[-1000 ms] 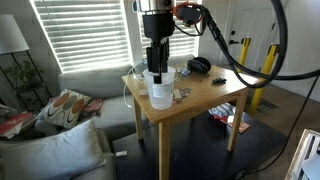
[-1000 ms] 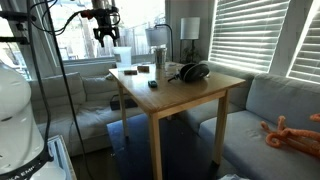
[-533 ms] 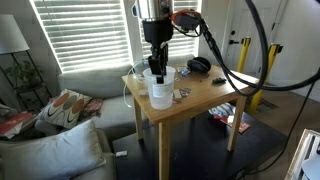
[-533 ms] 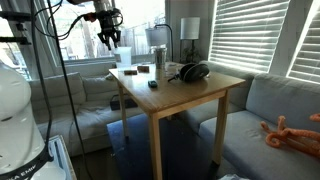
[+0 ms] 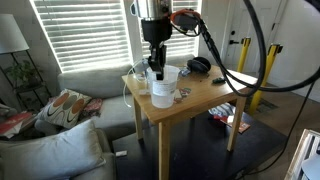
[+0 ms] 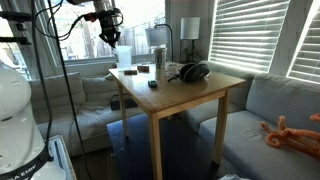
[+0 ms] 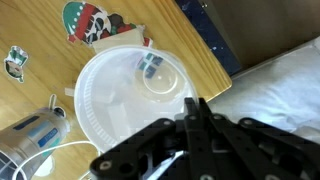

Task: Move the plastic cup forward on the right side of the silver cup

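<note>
The plastic cup (image 5: 162, 88) (image 6: 124, 57), large, translucent and whitish, stands upright near a corner of the wooden table (image 5: 205, 97). In the wrist view I look down into its round mouth (image 7: 125, 95). My gripper (image 7: 193, 103) (image 5: 157, 70) (image 6: 113, 40) comes straight down and is shut on the cup's rim, one finger inside the wall and one outside. The silver cup (image 6: 158, 58), smaller and shiny, stands further along the table; the wrist view catches it at the lower left (image 7: 32, 135).
Black headphones (image 5: 198, 65) (image 6: 192, 72) lie on the table beyond the cups. Flat stickers (image 7: 90, 22) and small dark items (image 6: 152, 84) are scattered on the top. The table edge (image 7: 215, 60) runs close to the plastic cup, with a grey sofa (image 5: 60, 140) below.
The fingers have closed from wide open onto the plastic cup's rim. The arm has settled slightly lower; the cup has barely shifted.
</note>
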Controlling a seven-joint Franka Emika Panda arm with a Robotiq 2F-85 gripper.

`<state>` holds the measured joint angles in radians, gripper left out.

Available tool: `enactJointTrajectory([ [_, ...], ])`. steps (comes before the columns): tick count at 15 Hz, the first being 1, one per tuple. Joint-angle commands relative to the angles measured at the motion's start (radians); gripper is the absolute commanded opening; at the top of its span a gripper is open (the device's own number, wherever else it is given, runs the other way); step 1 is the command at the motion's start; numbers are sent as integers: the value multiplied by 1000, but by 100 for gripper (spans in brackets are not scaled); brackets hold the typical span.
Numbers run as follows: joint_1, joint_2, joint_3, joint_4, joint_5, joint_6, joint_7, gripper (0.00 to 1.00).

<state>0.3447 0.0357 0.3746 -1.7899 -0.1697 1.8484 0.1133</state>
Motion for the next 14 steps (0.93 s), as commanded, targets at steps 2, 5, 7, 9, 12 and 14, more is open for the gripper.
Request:
enactJointTrajectory([
  [2,9,-39,-6,13,-3,-8,-17,1],
  [5,4,-93,-9,25,-19,-68,-7,1],
  [7,-6,-144,-15,17,-35,-108,-15,1],
  [9,-20,-195,-25,2,-64,-158,-25,1],
  [12,-51,-269,-56,-27,-78,-223,-65,1],
  [14,-77,-321,-84,-58,-102,-235,-109,1],
])
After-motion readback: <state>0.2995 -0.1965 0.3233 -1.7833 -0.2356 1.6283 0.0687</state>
